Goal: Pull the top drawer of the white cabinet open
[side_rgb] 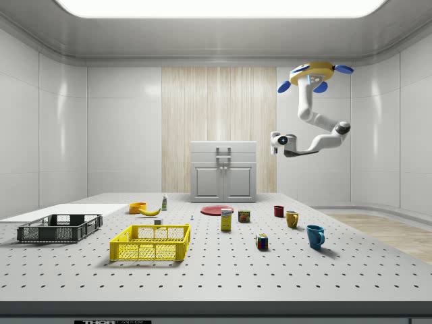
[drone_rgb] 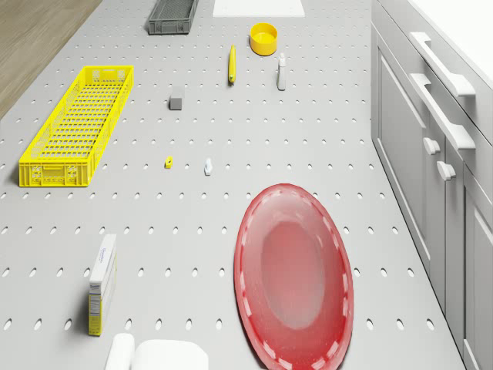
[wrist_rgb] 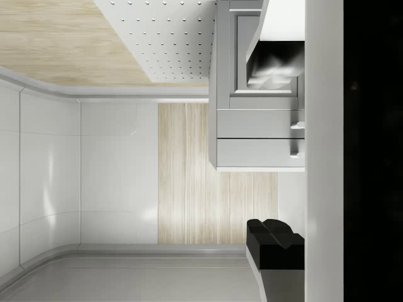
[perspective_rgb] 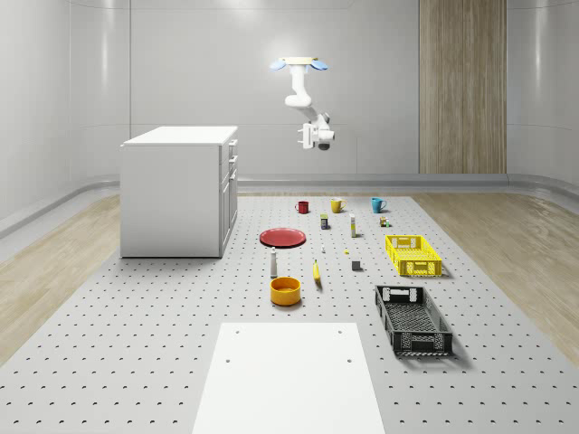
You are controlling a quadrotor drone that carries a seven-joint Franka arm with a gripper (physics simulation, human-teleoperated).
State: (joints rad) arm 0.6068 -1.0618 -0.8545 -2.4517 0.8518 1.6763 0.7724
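Whole-scene view: drone (perspective_rgb: 301,64) hovers well above the counter (perspective_rgb: 181,316); gripper (perspective_rgb: 318,139) hangs in the air, white cabinet (perspective_rgb: 178,190) at its 9 o'clock, well apart.
Side view: gripper (side_rgb: 277,141) at 3 o'clock of the top drawer handle (side_rgb: 223,150), near its height.
Drone view: handle (drone_rgb: 443,63) runs lengthwise along the drawer front.
Wrist view: cabinet (wrist_rgb: 258,135) possibly ahead; finger opening cannot be told.

White cabinet (perspective_rgb: 176,194), red plate (perspective_rgb: 282,237), yellow crate (perspective_rgb: 413,255).
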